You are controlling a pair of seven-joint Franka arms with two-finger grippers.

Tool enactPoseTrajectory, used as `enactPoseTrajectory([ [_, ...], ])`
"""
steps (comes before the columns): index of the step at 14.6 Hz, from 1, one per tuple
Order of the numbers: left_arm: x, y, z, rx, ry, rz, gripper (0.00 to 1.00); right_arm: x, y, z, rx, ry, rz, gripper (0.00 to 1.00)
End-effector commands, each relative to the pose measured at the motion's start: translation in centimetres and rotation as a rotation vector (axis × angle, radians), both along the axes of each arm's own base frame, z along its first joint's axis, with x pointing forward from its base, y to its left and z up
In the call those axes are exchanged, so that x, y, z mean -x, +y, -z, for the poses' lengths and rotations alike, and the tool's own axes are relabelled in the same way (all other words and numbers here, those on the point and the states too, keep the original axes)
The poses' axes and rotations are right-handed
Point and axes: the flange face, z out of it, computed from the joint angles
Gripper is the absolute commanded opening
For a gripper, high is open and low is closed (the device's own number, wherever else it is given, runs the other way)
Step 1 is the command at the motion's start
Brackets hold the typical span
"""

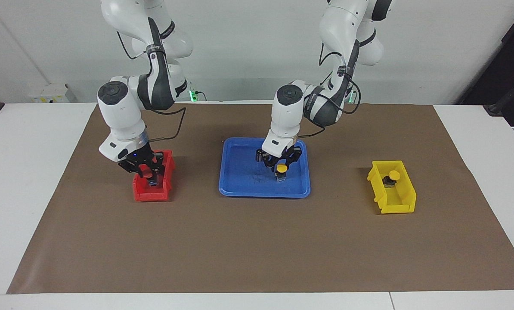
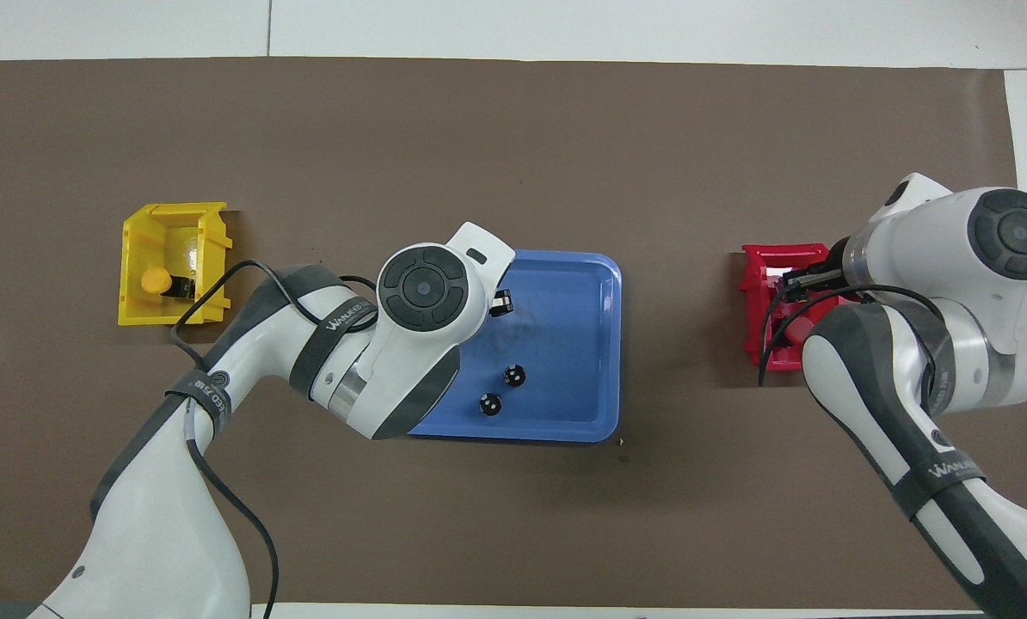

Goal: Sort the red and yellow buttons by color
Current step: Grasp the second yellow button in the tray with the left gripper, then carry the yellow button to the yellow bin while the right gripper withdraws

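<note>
Red button point(image 1: 146, 174) is above red bin point(image 1: 141, 193) at right arm's end of counter point(image 1: 257, 241), pinched by right claw point(image 1: 147, 176); yellow button point(image 1: 281, 167) over blue tray point(image 1: 239, 189), pinched by left claw point(image 1: 281, 165); two dark cylinders point(image 2: 502, 389) in tray; second yellow button point(image 1: 394, 175) lies in yellow bin point(image 1: 397, 206) at left arm's end.
</note>
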Motion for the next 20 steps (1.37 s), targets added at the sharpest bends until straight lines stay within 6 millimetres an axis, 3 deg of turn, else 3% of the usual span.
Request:
enactPoseTrajectory([
  [1, -3.1, 3.4, -8.7, -0.04, -0.012, -0.041, 0.01, 0.9, -0.3, 0.1, -0.018, -0.027, -0.019, 0.27],
  [2, -4.4, 5.7, -11.1, -0.042, 0.0, -0.028, 0.01, 0.9, -0.4, 0.5, -0.018, -0.027, -0.02, 0.28],
  [3, -5.8, 9.3, -13.9, -0.049, 0.018, -0.006, 0.01, 0.8, -0.4, 0.9, -0.02, -0.03, -0.02, 0.28],
  [5, -8.5, 17.2, -16.2, -0.027, 0.054, 0.062, 0.01, 0.8, -0.4, 1.1, -0.019, -0.022, -0.019, 0.38],
  [8, -12.0, 29.9, -16.0, -0.003, 0.044, 0.176, 0.01, 0.8, -0.4, 1.1, -0.02, -0.027, -0.022, 0.54],
  [10, -12.3, 36.7, -14.2, 0.039, 0.015, 0.207, 0.01, 0.7, -0.4, 0.9, -0.018, -0.025, -0.023, 0.59],
  [11, -12.4, 38.2, -12.9, 0.044, -0.011, 0.212, 0.01, 0.3, -0.5, 0.4, -0.016, -0.026, -0.036, 0.65],
  [12, -12.6, 38.8, -11.5, 0.041, -0.03, 0.204, 0.01, -0.3, -0.7, -0.4, -0.013, -0.015, -0.052, 0.69],
  [13, -13.0, 38.8, -10.2, 0.038, -0.043, 0.203, 0.01, -1.1, -0.8, -1.6, -0.012, 0.004, -0.048, 0.79],
  [14, -13.4, 38.8, -9.2, 0.036, -0.051, 0.2, 0.01, -1.8, -0.8, -3.6, -0.011, 0.008, -0.045, 0.93],
  [15, -13.6, 38.9, -8.5, 0.036, -0.049, 0.2, 0.01, -2.3, -1.1, -5.9, -0.008, 0.016, -0.036, 0.99],
  [18, -13.0, 39.1, -5.6, 0.031, -0.068, 0.206, 0.01, -2.7, -2.3, -13.1, -0.019, 0.043, 0.035, 1.0],
  [20, -12.9, 39.2, -3.7, 0.027, -0.083, 0.202, 0.01, -1.5, -3.5, -17.1, -0.031, 0.069, 0.096, 1.0],
])
